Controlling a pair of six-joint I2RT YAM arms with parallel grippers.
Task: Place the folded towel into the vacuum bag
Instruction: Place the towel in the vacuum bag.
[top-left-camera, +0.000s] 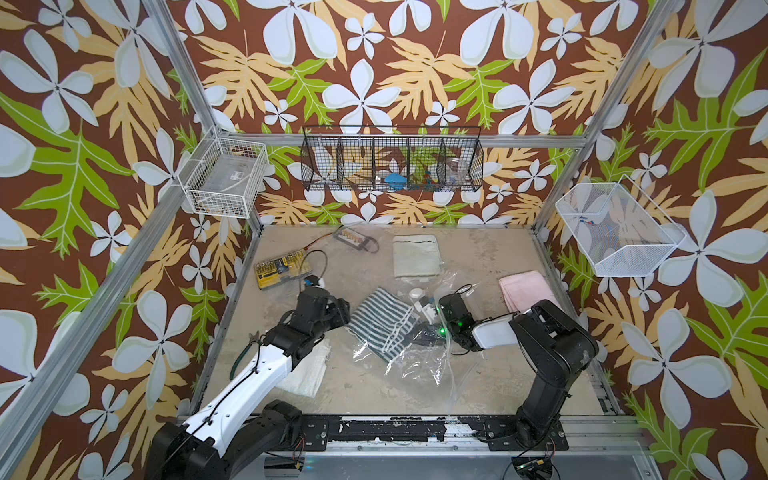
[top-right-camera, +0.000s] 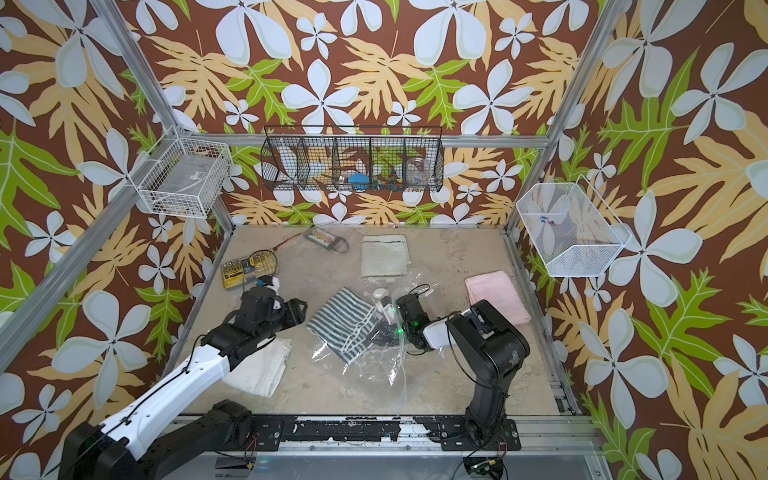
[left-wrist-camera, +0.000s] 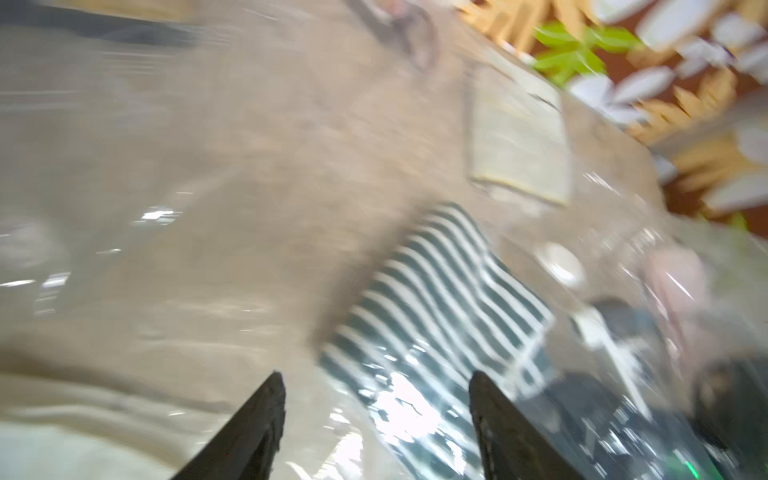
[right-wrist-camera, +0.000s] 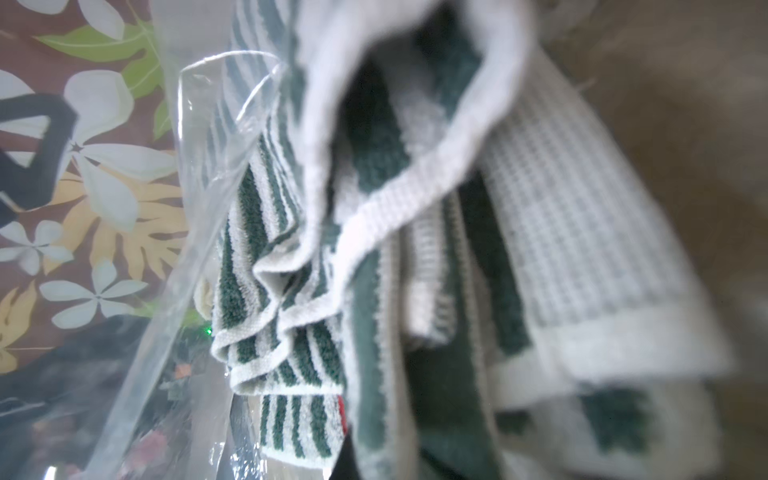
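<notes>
The folded towel (top-left-camera: 380, 320), green-and-white striped, lies mid-table. Its near half sits under the film of the clear vacuum bag (top-left-camera: 415, 365), its far corner outside. The bag's round valve disc (top-left-camera: 415, 293) and white slider clip (top-left-camera: 428, 312) lie beside the towel. My left gripper (top-left-camera: 347, 313) is open just left of the towel, nothing between its fingers (left-wrist-camera: 266, 407). My right gripper (top-left-camera: 422, 331) is shut at the towel's right edge, where the bag's film gathers. In the right wrist view the towel (right-wrist-camera: 291, 249) hides all but one dark finger (right-wrist-camera: 343, 469).
A pale green towel (top-left-camera: 417, 255) lies at the back. A pink one (top-left-camera: 525, 291) lies right, a white one (top-left-camera: 307, 370) under my left arm. A yellow box (top-left-camera: 278, 268) and a small cabled tray (top-left-camera: 353, 239) sit back left. Wire baskets (top-left-camera: 390, 164) hang on the walls.
</notes>
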